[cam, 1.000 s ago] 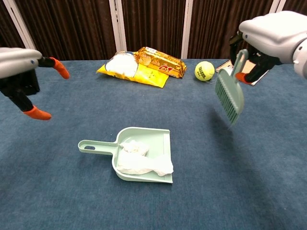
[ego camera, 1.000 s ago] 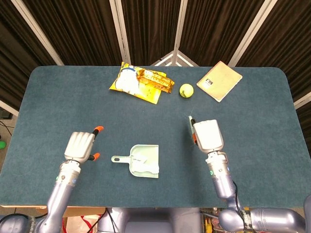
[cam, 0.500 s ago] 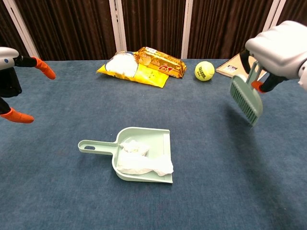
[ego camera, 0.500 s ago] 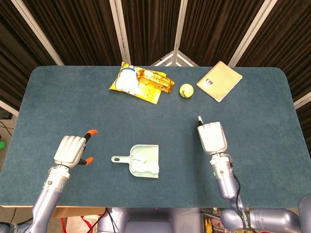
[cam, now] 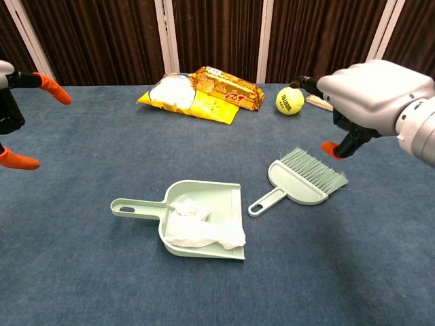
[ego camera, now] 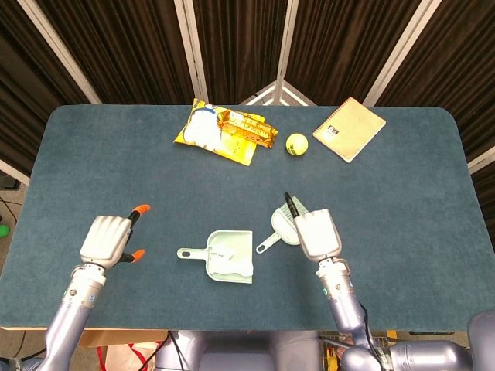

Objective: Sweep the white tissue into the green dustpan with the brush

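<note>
The green dustpan lies flat near the table's front, its handle pointing left. The crumpled white tissue sits inside it. Just right of the pan, the green brush lies flat on the table, bristles away and handle toward the pan. My right hand hovers above and to the right of the brush, fingers apart, holding nothing. My left hand floats left of the dustpan, spread and empty.
Yellow and gold snack bags lie at the back centre. A tennis ball and a tan notebook sit at the back right. Blue cloth covers the table.
The right hand moved left toward the dustpan and let go of the brush, which now lies on the table. The left hand has moved a little left.
</note>
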### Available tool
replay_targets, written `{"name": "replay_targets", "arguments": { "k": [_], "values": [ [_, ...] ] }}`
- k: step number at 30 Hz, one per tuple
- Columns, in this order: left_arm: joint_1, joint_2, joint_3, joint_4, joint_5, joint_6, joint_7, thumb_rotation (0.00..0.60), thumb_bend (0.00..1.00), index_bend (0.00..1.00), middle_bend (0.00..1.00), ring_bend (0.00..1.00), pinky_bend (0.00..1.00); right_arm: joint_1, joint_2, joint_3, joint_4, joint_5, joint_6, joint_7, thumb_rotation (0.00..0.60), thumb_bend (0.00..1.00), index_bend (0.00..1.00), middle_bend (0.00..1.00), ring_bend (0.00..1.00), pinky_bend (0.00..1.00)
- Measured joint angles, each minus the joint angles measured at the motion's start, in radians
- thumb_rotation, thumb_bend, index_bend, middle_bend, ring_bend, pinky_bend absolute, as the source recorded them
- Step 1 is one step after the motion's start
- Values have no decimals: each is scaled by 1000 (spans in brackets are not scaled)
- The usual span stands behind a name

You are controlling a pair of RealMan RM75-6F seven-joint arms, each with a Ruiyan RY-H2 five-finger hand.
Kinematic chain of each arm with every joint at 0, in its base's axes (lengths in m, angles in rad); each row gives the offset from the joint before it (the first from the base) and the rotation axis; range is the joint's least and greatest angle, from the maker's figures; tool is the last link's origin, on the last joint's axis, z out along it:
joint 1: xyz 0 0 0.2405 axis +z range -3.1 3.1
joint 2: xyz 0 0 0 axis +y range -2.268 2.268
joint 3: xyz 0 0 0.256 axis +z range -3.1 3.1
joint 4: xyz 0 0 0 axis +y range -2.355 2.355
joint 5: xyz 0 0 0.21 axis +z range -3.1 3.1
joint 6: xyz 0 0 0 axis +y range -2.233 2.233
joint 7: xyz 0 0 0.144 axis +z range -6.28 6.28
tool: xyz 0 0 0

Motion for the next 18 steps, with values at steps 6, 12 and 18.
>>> {"name": "replay_targets", "arguments": {
  "k": [6,12,18],
  "values": [
    [31,35,22,-14,58,13,-35,600,0,19,171,271,384,-22,55,-17,-57,-33,10,17,600,369,0,376,324,400],
    [86,77,85,-1,196,43,-89,600,0,0,0,0,28,-80,162,-95,-90,-102,6,115,600,346,0,2,0,105],
    [183,116,178,77,377,115,-187,600,0,0,0,0,0,-169,269,-186,-82,-212,17,318,600,343,0,0,0,71]
  ]
}}
